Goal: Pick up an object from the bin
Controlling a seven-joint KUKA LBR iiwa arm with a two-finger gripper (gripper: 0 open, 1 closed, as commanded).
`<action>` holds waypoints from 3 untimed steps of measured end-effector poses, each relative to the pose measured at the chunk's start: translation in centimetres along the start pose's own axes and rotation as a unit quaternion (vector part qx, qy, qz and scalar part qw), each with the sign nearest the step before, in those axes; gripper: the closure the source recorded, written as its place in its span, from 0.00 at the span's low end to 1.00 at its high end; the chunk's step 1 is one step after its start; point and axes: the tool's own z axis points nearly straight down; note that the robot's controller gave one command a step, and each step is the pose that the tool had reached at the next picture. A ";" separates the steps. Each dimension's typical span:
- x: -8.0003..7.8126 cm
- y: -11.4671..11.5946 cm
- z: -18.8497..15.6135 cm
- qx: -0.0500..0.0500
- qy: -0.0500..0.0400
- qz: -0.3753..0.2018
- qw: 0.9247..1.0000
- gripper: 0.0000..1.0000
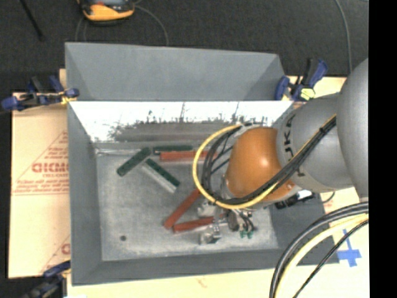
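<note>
Gripper (213,231) at red sticks (180,211), bin (84,197) btm-right

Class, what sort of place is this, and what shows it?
Likely a robotics lab for grasping trials: a grey robot arm with an orange cover reaches into a metal bin of red sticks and green sticks.

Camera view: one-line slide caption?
Arm's claw low in the grey bin, beside two red-brown sticks; green sticks lie farther back.
</note>
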 end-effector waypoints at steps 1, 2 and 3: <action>0.0 0.0 0.0 0.000 0.000 0.000 1.000 1.00; 0.1 0.0 -0.1 0.000 0.002 0.000 1.000 1.00; 0.2 0.0 -0.2 0.000 0.005 0.000 1.000 1.00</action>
